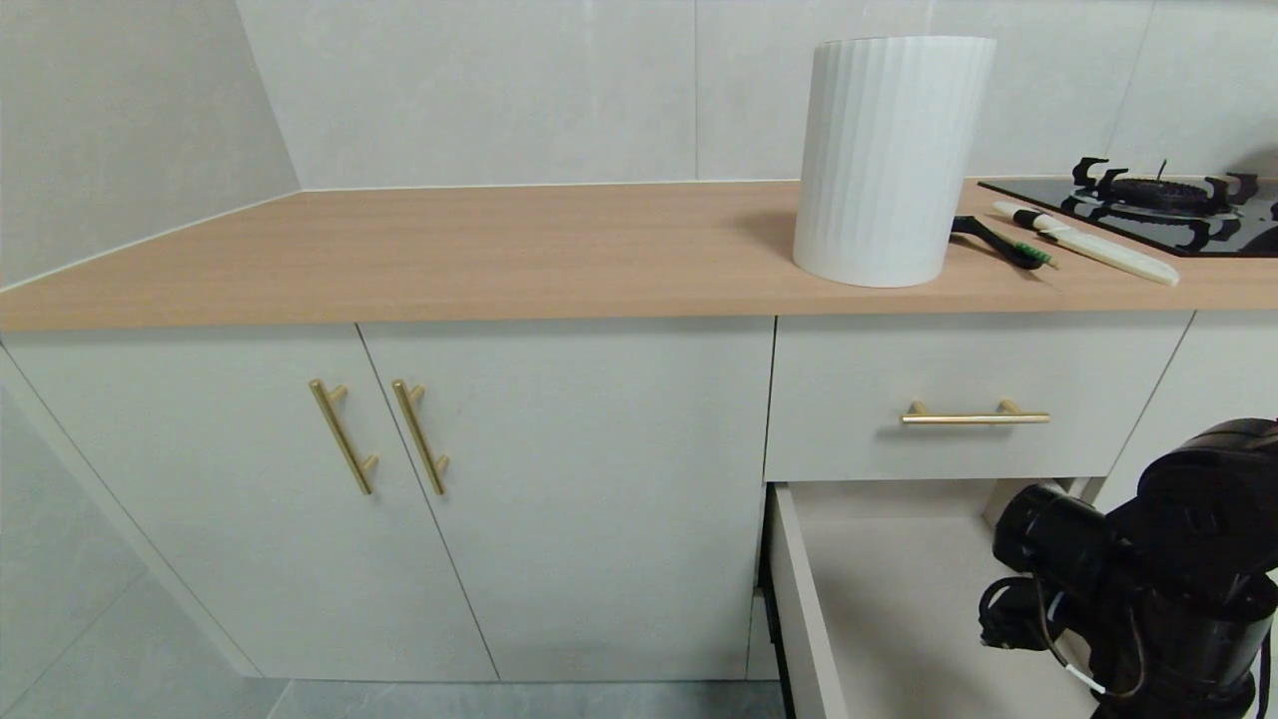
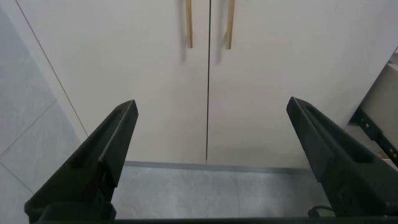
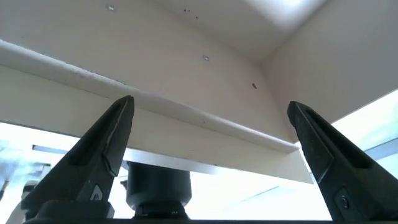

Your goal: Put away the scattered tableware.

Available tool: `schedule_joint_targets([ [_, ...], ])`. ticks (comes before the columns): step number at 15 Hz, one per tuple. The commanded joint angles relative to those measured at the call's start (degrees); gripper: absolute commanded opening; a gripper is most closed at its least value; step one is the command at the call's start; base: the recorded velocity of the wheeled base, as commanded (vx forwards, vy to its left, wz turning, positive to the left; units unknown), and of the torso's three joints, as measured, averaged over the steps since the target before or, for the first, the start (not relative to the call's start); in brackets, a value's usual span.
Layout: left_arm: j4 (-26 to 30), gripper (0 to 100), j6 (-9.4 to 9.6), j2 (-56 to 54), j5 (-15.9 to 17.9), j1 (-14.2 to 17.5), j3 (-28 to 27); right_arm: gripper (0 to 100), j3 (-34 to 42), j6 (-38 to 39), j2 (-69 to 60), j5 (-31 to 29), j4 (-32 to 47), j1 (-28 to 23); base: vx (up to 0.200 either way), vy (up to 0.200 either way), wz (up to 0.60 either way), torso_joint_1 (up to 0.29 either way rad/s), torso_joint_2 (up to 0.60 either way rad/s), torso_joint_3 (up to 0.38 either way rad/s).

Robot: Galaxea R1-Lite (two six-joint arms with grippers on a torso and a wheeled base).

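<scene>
Tableware not yet stowed, a black green-tipped utensil (image 1: pixel 998 242) and a white knife (image 1: pixel 1093 246), lies toward the right end of the bench (image 1: pixel 449 250), between a ribbed white canister (image 1: pixel 889 160) and the gas hob (image 1: pixel 1148 205). The left gripper (image 2: pixel 211 106) faces the double cupboard doors (image 2: pixel 280 93), fingers (image 2: pixel 106 155) spread wide and empty; right of the doors, the lower drawer (image 1: pixel 799 599) stands pulled out; the right gripper (image 3: pixel 210 102), by that drawer, has fingers (image 3: pixel 99 162) likewise wide apart, holding nothing. Seemingly only the opening is done; both pieces remain to be lifted in and the drawer closed.
</scene>
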State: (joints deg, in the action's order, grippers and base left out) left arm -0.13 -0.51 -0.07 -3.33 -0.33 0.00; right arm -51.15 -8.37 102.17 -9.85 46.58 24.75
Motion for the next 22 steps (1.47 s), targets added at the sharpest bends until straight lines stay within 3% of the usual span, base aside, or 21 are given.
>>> schedule_joint_targets([
  [1, 0.0, 100, -0.02, 0.1, 0.0, 0.0, 0.0, 100, -1.5, 0.7, -2.0, -0.1, -0.7, -0.1, 0.0, 0.0, 0.0, 0.0, 0.0, 0.0],
  [5, 0.0, 100, -0.02, 0.1, 0.0, 0.0, 0.0, 100, -6.8, 9.3, -9.0, 1.9, -1.2, -1.1, 0.0, 0.0, 0.0, 0.0, 0.0, 0.0],
  [8, 0.0, 100, -0.02, 0.1, 0.0, 0.0, 0.0, 100, -8.0, 13.1, -17.8, 7.4, -9.4, -3.3, 0.0, 0.0, 0.0, 0.0, 0.0, 0.0],
  [13, 0.0, 100, -0.02, 0.1, 0.0, 0.0, 0.0, 100, -7.8, 12.7, -24.6, 7.2, -12.1, -6.4, 0.0, 0.0, 0.0, 0.0, 0.0, 0.0],
  [22, 0.0, 100, -0.02, 0.1, 0.0, 0.0, 0.0, 100, -3.1, 10.2, -30.6, 6.9, -22.8, -6.6, 0.0, 0.0, 0.0, 0.008, -0.03, -0.025],
])
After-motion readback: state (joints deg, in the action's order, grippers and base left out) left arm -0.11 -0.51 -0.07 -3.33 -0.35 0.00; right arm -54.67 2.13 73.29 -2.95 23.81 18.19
